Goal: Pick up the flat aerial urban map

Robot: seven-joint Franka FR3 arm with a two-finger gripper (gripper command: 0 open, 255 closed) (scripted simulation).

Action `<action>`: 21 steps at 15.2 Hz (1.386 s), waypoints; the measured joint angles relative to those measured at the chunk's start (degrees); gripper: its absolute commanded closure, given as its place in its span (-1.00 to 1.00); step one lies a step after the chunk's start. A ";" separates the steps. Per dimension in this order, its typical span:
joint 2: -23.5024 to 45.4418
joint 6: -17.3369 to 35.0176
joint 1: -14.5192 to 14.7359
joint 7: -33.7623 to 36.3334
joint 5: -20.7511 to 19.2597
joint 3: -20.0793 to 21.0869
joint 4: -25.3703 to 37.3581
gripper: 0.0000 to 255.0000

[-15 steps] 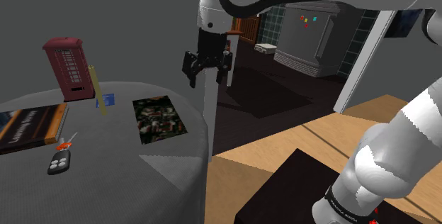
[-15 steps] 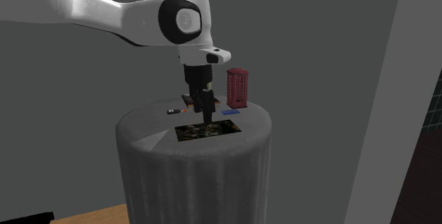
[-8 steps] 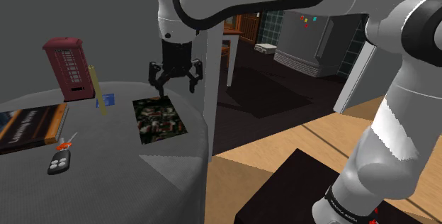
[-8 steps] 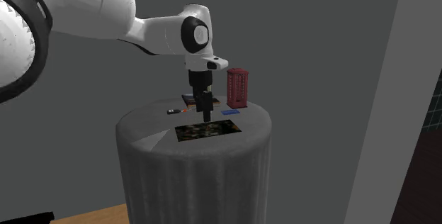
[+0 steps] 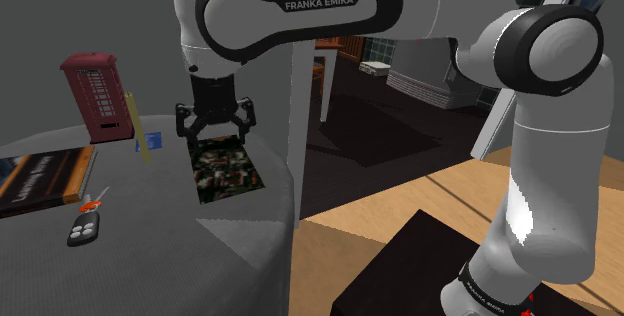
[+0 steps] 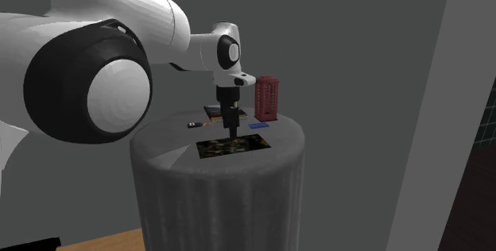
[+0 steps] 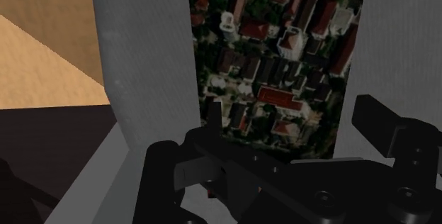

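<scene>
The arm (image 5: 300, 4) has swung in from beyond the bench (image 5: 150, 264), moving toward the shoulder view's left and coming down as it goes. It now stands over the bench top instead of over the floor past the rim.

The bench and what lies on it have not moved. The map (image 5: 222, 169) lies flat near the rim on the shoulder view's right. The red phone box (image 5: 95, 94), the book (image 5: 40, 179) and the key fob (image 5: 83, 229) stay well apart from it on the other side.

The tool (image 5: 217, 129) now hangs over the map's far end with its fingers spread wide and nothing between them. In the second exterior view the tool (image 6: 232, 130) points straight down, its tips close above the map (image 6: 230, 146); whether they touch it cannot be told.

In the wrist view the map (image 7: 276, 66) runs lengthwise away from the tool (image 7: 269, 134), and the fingers straddle about its whole width.

The approach looks nearly done, with the last descent and the closing still to come. A sheet this flat gives the fingers little to bite on, so they will probably have to press down at its edges before they close.
</scene>
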 measured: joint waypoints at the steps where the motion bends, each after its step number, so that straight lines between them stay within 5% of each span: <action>1: 0.00 0.78 -0.08 0.06 -0.02 -0.04 -0.81 -1.00; 5: 0.22 3.75 -0.28 0.28 -0.19 -0.17 -3.62 -1.00; 6: 0.29 3.92 -0.25 0.33 -0.23 -0.17 -3.73 1.00; 21: 0.15 1.16 0.00 0.22 -0.11 -0.04 -1.02 1.00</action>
